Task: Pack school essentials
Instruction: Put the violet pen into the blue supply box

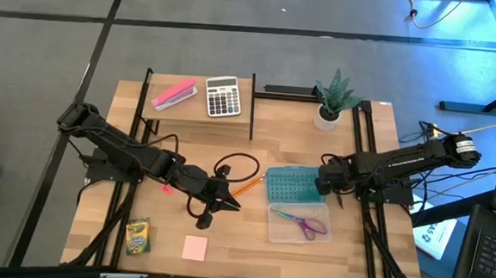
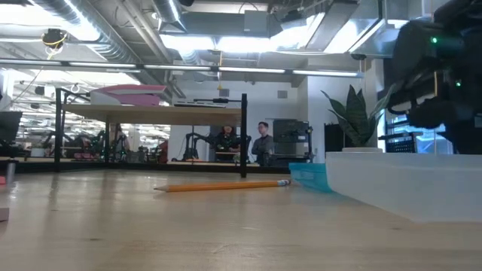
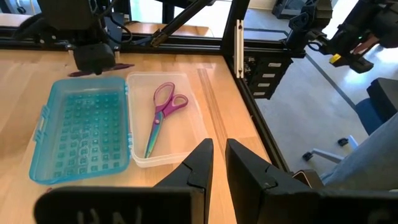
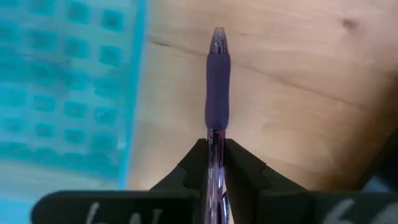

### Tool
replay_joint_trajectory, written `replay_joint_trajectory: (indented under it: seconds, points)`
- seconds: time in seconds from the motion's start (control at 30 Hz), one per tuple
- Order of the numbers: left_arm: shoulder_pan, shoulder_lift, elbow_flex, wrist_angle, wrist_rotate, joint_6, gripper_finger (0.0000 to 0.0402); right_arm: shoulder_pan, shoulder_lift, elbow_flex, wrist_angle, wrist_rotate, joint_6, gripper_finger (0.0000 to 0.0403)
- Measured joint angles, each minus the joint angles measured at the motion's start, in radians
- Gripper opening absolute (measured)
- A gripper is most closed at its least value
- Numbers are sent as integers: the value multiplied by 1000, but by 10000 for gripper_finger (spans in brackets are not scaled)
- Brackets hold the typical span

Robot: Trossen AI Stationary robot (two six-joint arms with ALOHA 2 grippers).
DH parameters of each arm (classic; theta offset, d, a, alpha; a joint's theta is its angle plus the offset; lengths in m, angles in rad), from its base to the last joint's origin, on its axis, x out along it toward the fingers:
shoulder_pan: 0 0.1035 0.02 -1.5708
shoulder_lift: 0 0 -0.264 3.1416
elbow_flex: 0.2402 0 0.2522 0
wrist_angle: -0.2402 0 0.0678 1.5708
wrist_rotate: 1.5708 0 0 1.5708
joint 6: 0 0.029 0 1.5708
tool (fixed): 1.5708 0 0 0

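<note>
A clear plastic pencil case [image 1: 298, 231] lies open near the front right of a wooden table [image 1: 249, 260], its teal lid [image 1: 290, 185] folded out flat behind it and purple-handled scissors [image 1: 305, 223] already lying inside the clear tray. The right gripper [image 4: 216, 163] hovers at the lid's right edge, its fingers pinching a purple-gripped pen [image 4: 217, 87] that points out ahead over bare wood just beside the lid. The left gripper [image 3: 217, 163], near the table's middle, holds its fingers pressed nearly together with nothing between them, the case in sight beyond them. An orange pencil [image 1: 245, 186] rests on the table between that gripper and the lid; a yellow-green crayon box [image 1: 138, 236] and a square pink notepad [image 1: 195, 248] sit well apart at the front left, not yet packed. A grey-white calculator [image 1: 223, 96] and a long pink block [image 1: 174, 94] lie on a raised shelf at the back, a potted plant [image 1: 332, 98] beside them. The likely trouble lies in the pen's release: it appears to sit over the lid side and not the tray, so letting go here could leave it on the lid or rolling off onto the table. The grip looks narrow and far back along the barrel, so a quick swing could twist the pen. The two arms work close together around the case, and a reach for the pencil might nudge the light case out of line.
</note>
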Motion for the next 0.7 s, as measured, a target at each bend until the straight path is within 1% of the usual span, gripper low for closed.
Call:
replay_joint_trajectory:
  seconds: [0.2,0.33,0.53,0.7]
  points:
    - [0,0,0,0,0,0,37,0,0,100,-121,54,-28,42]
    - [0,0,0,0,0,6,37,2,0,169,-174,80,-79,42]
    - [0,0,0,0,0,9,38,10,1,264,-174,81,-218,42]
    - [0,0,0,0,0,9,38,60,34,350,-164,66,-358,42]
